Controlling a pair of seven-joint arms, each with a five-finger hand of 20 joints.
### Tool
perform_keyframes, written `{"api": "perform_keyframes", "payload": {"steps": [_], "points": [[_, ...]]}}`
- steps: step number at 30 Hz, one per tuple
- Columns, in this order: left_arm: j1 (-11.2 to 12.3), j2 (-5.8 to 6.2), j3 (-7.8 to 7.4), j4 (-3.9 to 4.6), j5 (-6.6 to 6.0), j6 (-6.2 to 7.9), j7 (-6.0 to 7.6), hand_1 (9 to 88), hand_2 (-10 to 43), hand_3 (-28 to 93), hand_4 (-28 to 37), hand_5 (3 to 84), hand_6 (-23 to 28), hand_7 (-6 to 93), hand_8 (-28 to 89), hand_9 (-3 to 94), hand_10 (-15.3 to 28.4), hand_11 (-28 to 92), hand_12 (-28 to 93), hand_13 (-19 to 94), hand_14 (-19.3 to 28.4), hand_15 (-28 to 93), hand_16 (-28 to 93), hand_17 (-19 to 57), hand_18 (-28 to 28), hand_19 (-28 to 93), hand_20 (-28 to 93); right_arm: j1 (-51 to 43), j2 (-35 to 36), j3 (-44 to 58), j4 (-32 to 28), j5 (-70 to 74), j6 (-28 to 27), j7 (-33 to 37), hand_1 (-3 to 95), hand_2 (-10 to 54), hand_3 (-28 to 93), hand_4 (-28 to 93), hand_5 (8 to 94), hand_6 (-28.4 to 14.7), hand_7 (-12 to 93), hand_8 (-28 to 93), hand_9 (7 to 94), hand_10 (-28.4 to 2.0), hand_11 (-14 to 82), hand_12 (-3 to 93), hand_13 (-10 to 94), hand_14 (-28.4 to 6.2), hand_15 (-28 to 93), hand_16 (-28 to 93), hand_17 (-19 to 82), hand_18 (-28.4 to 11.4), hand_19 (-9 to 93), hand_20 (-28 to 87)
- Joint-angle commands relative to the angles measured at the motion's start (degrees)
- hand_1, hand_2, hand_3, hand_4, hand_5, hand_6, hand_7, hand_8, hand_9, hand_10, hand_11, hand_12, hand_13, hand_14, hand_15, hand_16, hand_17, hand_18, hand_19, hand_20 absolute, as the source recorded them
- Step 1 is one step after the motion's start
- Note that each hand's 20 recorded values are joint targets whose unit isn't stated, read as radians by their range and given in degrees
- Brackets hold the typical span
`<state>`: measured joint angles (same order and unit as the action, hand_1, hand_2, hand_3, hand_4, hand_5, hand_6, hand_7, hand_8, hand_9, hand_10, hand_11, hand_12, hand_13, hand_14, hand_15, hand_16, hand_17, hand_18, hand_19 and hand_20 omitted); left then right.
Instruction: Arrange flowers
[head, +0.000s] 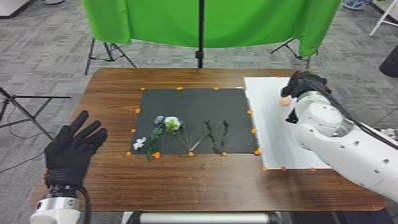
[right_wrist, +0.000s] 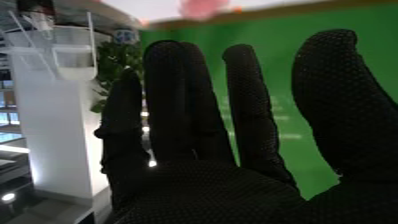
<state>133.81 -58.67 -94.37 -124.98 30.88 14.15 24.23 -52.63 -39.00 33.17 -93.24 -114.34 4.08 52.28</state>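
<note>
White sheet (head: 271, 130); on it, pink flower (head: 285, 101) beside right hand (head: 304, 86)

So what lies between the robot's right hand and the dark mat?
In the head view: a white sheet, a small peach thing near the right hand, and orange markers edging the mat.

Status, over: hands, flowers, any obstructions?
Right hand open over white sheet, near pink bloom. Left hand open, table's left edge. Other flowers on dark mat. No obstruction apparent.

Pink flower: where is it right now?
In the head view, the pink flower is on the right, over the white sheet, beside the right hand.
</note>
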Motion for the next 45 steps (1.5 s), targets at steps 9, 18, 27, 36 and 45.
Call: {"api": "perform_keyframes", "payload": {"steps": [9,18,27,36,45], "points": [[-0.39,-1.41,-0.25,0.55,0.99,-0.8,-2.16,19.2,9.4,78,-28.3,35.5,8.1,8.5,-9,32.9,20.5,23,11,21,28.3,58,-11,-7.6,28.4,54,20,2.5,-2.68,-8.8,7.88,-6.21,0.16,-1.99,36.7,-9.5,80,-28,57.5,3.6,17,-14,60.2,-14.5,23.6,14.6,51,-13.0,72,12,17,-26.5,77,48],[-0.73,-2.21,-0.48,0.6,1.45,-1.07,-3.08,19.2,9.4,78,-28.3,35.5,8.1,8.6,-8,32.9,20.5,24,11,21,28.4,59,-11,-7.6,28.4,54,21,5.08,-4.5,-14.74,13.1,-12.37,5.07,-2.33,52.0,-9.5,63,-28,78.4,5.2,15,-3,80.7,-7.6,18.1,25.1,65,-6.9,70,18,22,-24.1,79,47],[0.17,-3.67,-1.87,-0.14,2.36,-1.14,-4.09,19.1,9.4,78,-28.3,35.6,8.2,8.6,-8,32.9,20.5,24,11,21,28.4,59,-11,-7.6,28.4,54,22,2.3,-4.95,-11.38,6.52,-16.4,15.98,-4.3,58.0,-9.5,60,-28,87.4,4.8,16,1,91.8,-6.0,21.3,31.7,72,-4.3,72,21,27,-21.0,84,46],[-0.02,-2.89,-1.04,-0.02,1.77,-0.82,-3.65,19.1,9.6,78,-28.3,35.6,8.3,8.4,-8,32.8,20.5,23,11,21,28.3,59,-11,-7.7,28.4,53,22,0.21,-10.28,-11.11,-4.64,-15.98,14.34,-14.15,54.4,-9.5,66,-28,87.7,4.0,15,2,90.9,-6.9,27.3,30.6,72,-5.3,72,22,27,-21.2,85,46],[-0.03,-3.67,-1.55,0.15,2.51,-1.3,-4.35,19.1,9.7,78,-28.3,35.5,8.3,8.2,-8,32.8,20.4,23,11,21,28.2,58,-11,-7.8,28.4,53,22,-3.51,-16.9,-11.08,-4.99,-17.39,7.77,-16.93,53.0,-9.5,68,-28,87.5,3.9,15,1,89.9,-7.2,29.7,30.0,70,-6.2,73,23,25,-21.4,85,46]]}}
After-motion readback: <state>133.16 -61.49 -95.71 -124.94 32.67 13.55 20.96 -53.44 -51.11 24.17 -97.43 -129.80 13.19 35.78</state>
